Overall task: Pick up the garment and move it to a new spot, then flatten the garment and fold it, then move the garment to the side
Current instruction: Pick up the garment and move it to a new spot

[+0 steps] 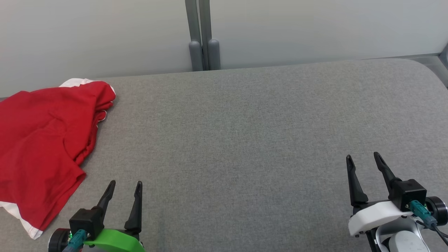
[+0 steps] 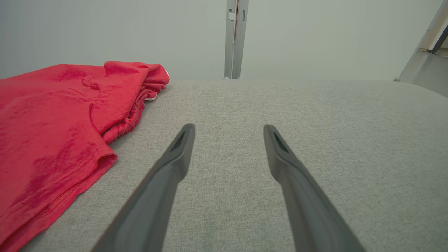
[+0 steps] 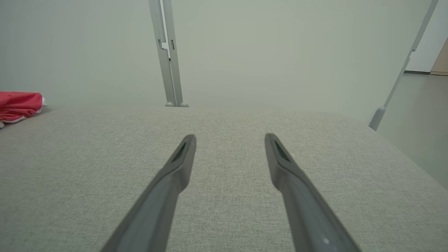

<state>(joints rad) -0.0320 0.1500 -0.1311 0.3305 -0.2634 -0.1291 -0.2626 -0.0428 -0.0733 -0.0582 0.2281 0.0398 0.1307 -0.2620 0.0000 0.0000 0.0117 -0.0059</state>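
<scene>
Two tools are seen low over the grey bench, each with its fingers spread wide and nothing pinched between them. With the grey post at the far edge taken as the mark, the red garment is found well to the left of the post, crumpled and doubled over itself, with white trim showing at its near corner. Part of it is cut off by the edge of the head view, so its full extent cannot be told. The left tool is placed left of the post on the near side, just beside the garment's near hem but not touching it. The right tool is placed right of the post, well apart from the cloth. Nothing of the task is judged to be done yet, and the first pick-up is what is called for. Several things could go wrong. A single layer might be pinched where the cloth is doubled, so that the rest would be dragged and bunched further. A thick fold might be taken instead of a hem, which would make flattening harder. The cloth might also be shoved further from the post by a low, sliding approach.
</scene>
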